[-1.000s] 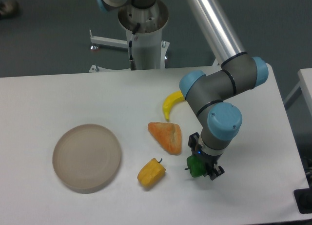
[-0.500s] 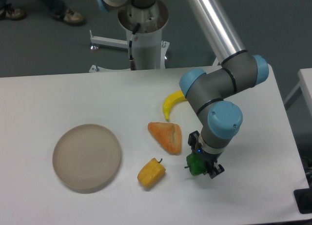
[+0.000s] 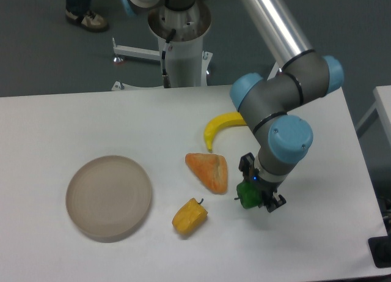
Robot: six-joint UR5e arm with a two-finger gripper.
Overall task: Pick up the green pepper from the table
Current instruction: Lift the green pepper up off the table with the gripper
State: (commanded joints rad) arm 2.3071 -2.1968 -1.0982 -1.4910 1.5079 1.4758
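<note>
The green pepper (image 3: pixel 247 198) is a small dark-green lump at the right of the white table (image 3: pixel 73 117), partly hidden under the arm's wrist. My gripper (image 3: pixel 255 192) points down over it with the jaws closed on the pepper's sides. The pepper looks raised a little off the tabletop, though its contact with the surface is hard to judge from this angle. Only its lower left part shows below the fingers.
A yellow pepper (image 3: pixel 189 216) lies left of the gripper. An orange wedge (image 3: pixel 209 170) sits just beside the wrist, and a banana (image 3: pixel 223 125) lies behind it. A round beige plate (image 3: pixel 109 197) rests at the left. The table's right edge is close to the arm.
The arm has shifted slightly up, carrying the green pepper with it. More of the banana shows now. The other objects have not moved.
</note>
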